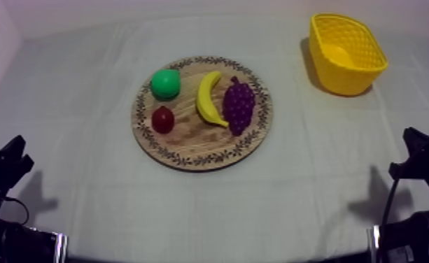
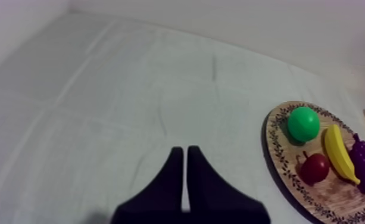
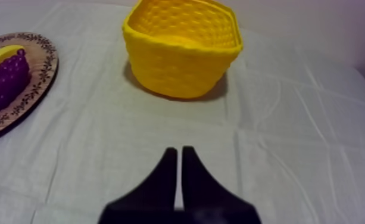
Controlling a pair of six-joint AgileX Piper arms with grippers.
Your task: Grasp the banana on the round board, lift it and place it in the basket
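Observation:
The yellow banana [image 1: 208,98] lies on the round wooden board [image 1: 189,143] at the table's middle, between a green ball [image 1: 166,83] and purple grapes [image 1: 238,105]. A small red fruit [image 1: 163,119] sits in front of the ball. Far right at the back stands the yellow basket [image 1: 339,77], with nothing in it. My left gripper [image 2: 181,152] is shut on nothing over bare cloth, well left of the board [image 2: 272,137] and banana [image 2: 339,156]. My right gripper [image 3: 178,152] is likewise shut on nothing, short of the basket [image 3: 184,71].
Both arms rest low at the table's near corners, the left gripper [image 1: 19,154] and the right gripper [image 1: 401,150]. Bare cloth lies between board and basket. The board's rim [image 3: 41,77] with grapes [image 3: 6,80] lies beside the basket.

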